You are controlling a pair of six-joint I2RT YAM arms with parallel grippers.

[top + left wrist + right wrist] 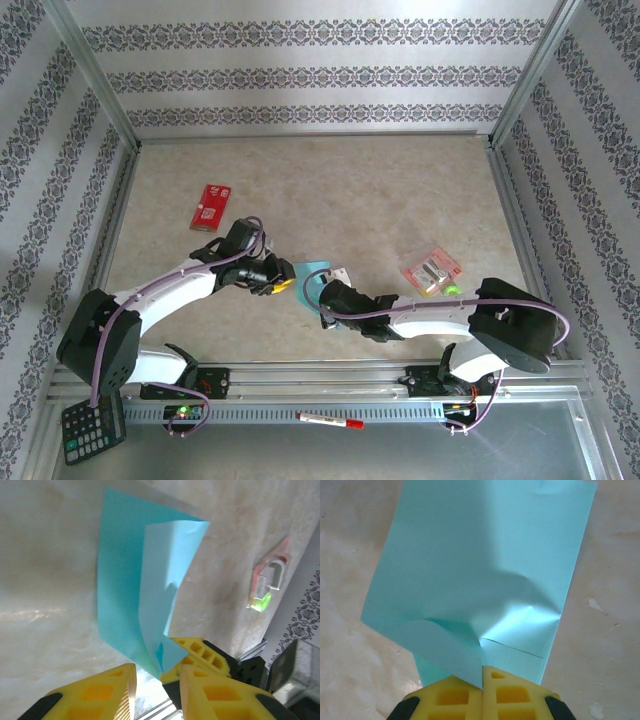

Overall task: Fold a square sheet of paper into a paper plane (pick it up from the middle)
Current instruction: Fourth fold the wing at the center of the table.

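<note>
We are anchoring the thin teal-blue square sheet of paper point(480, 565) at 6 o'clock in our clamped right gripper point(482, 680); left gripper point(157, 685) slightly parted, empty

A red packet point(211, 206) lies flat at the far left of the beige marbled table point(380, 190). A small pink-and-yellow packet point(432, 270) sits well apart, on the right. At the near edge, a black calculator point(92, 428) rests in the left corner and a white marker point(330, 420) with a red cap lies near the middle. Patterned wallpaper point(300, 75) covers the walls.

Both arms reach inward; left gripper point(157, 680) slightly parted, right gripper point(482, 672) clamped tight, both close together.
</note>
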